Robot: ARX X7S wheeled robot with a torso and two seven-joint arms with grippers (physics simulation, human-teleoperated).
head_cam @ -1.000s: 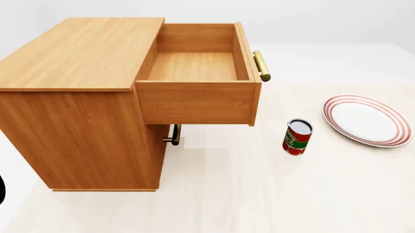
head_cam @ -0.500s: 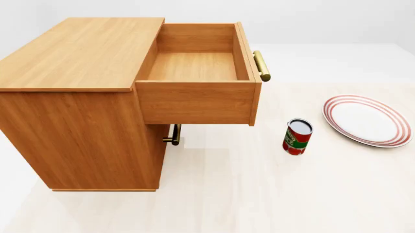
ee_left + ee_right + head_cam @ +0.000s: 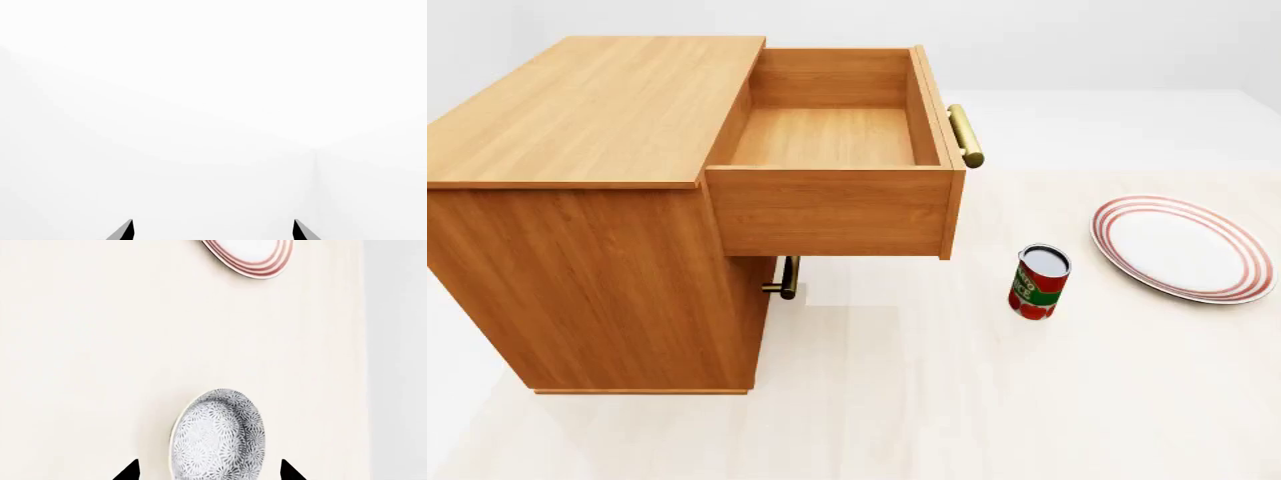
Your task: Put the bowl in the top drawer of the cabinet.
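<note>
Right wrist view: the deep round blue-grey speckled bowl [image 3: 219, 437] is seen on the pale floor between the spread tips of the right gripper [image 3: 210, 471], released, lined up for grasping.
Left gripper [image 3: 213, 231]: parted, empty, aimed at blank white.
Orange-brown wooden top drawer [image 3: 827, 150]: pulled out of the cabinet [image 3: 587, 200], left empty for receiving.

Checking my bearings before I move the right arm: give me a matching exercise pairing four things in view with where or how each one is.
Things:
1. bowl
2. top drawer
3. can
4. plate

States:
A. pulled open, nothing inside
B. standing upright between the cabinet and the plate
C. lying flat at the far right of the head view
D. between the right gripper fingertips in the wrist view, absent from the head view

Pairs: 1-D, 2-A, 3-B, 4-C
</note>
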